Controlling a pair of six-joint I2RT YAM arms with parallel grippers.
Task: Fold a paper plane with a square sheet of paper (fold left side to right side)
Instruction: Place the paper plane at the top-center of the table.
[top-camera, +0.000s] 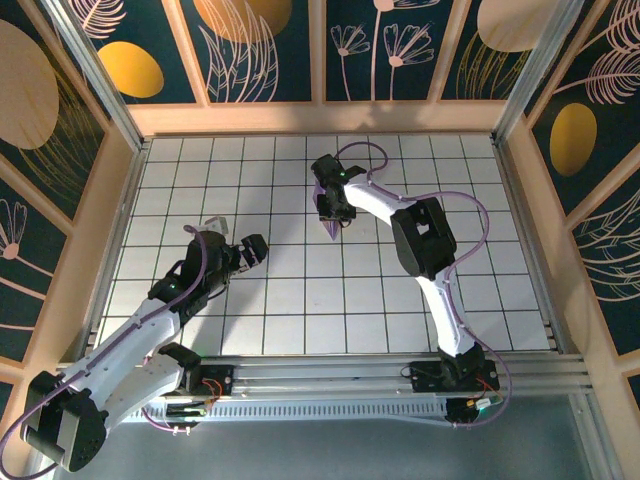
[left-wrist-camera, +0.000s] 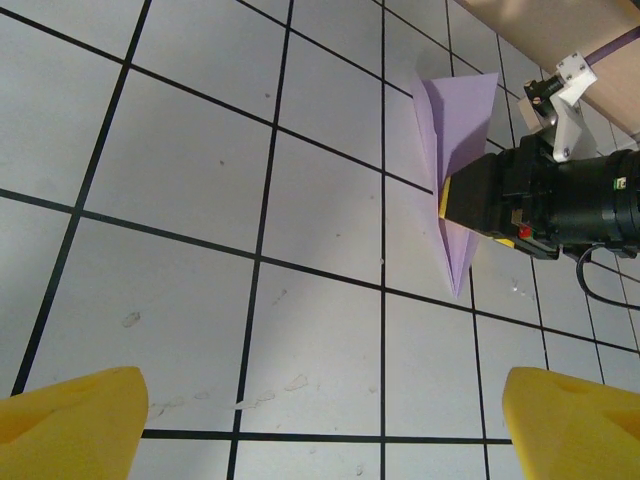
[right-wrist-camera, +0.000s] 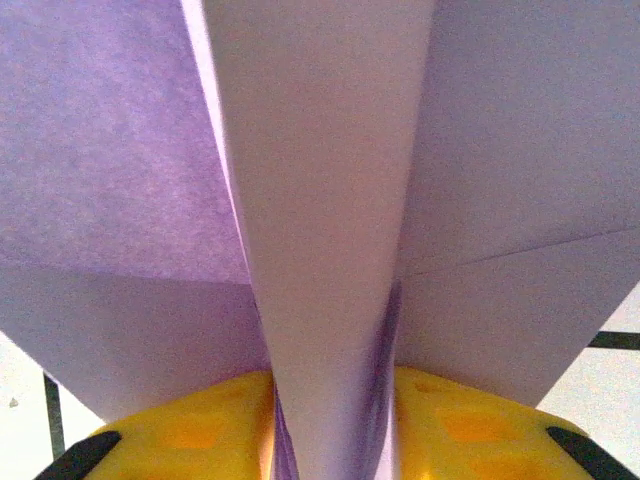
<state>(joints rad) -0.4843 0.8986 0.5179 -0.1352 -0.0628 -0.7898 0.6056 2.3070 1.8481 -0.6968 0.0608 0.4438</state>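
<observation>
The paper plane (top-camera: 332, 230) is a narrow lavender dart, its pointed nose toward the near side of the tiled table (top-camera: 300, 300). My right gripper (top-camera: 335, 207) is opening around its folded centre keel. In the right wrist view the plane (right-wrist-camera: 320, 180) rises between the yellow fingers (right-wrist-camera: 190, 430), wings spreading to both sides. The left wrist view shows the plane (left-wrist-camera: 458, 115) at the right gripper (left-wrist-camera: 450, 200), wide tail away from me. My left gripper (top-camera: 238, 238) stands open about two tiles left of the plane, its yellow fingertips (left-wrist-camera: 70, 420) far apart over bare tiles.
Wooden walls (top-camera: 320, 118) with dark leaf-patterned panels close in the table at the back and sides. A lavender cable (top-camera: 365, 150) loops off the right wrist. A metal rail (top-camera: 330, 375) with both arm bases runs along the near edge.
</observation>
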